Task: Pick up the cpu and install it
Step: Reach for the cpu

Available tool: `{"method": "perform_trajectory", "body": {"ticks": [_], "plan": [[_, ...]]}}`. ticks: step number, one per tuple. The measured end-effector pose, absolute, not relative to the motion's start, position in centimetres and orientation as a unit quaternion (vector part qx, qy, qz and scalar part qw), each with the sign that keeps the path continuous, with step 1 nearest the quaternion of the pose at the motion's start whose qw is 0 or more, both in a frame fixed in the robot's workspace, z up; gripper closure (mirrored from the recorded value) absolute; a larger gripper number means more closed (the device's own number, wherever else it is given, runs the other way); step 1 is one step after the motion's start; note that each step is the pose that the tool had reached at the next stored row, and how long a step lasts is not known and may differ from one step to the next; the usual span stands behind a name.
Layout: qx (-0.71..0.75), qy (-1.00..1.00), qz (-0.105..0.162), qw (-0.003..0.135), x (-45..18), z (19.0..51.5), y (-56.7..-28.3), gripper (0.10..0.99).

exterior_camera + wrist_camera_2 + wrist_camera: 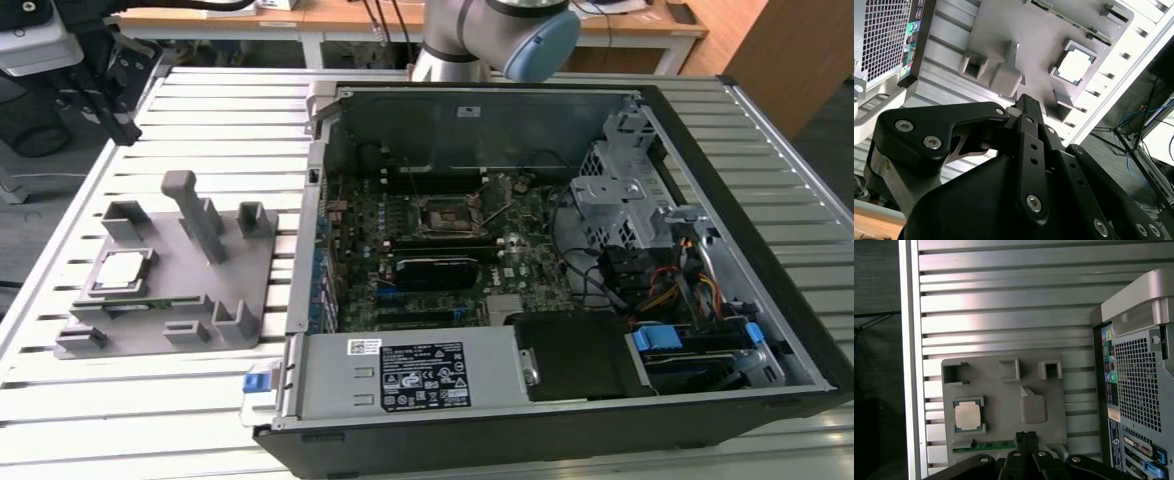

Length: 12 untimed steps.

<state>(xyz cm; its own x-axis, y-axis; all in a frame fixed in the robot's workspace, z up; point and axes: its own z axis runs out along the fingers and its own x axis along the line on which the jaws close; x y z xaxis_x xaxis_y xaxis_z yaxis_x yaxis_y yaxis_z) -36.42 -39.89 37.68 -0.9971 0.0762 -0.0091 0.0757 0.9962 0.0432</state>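
The cpu (123, 270), a small square chip with a shiny silver top, lies flat in a recess of the grey holder plate (200, 285) on the exterior view's left. Both wrist views look down on it: cpu (968, 416) on the holder plate (1004, 390), and cpu (1074, 66). My gripper (1025, 436) hangs well above the plate, off to one side of the chip, with its black fingers together and nothing between them; it appears again as gripper (1024, 100). In the exterior view the gripper (118, 115) is at the far left, beyond the plate. The open socket (447, 215) sits on the motherboard.
An open computer case (534, 420) fills the exterior view's right, with power supply (407, 375), drive cage (627, 185) and cables inside. Grey posts (187, 215) stand up from the holder plate. A green memory stick (986, 445) lies on the plate's edge. The slatted metal table (1004, 315) carries everything.
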Motion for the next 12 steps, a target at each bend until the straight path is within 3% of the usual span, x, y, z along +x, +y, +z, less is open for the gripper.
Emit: {"method": "perform_trajectory", "body": {"ticks": [12], "plan": [[0.038,0.999,0.021,0.005,-38.2,37.5,-39.9,0.98]]}}
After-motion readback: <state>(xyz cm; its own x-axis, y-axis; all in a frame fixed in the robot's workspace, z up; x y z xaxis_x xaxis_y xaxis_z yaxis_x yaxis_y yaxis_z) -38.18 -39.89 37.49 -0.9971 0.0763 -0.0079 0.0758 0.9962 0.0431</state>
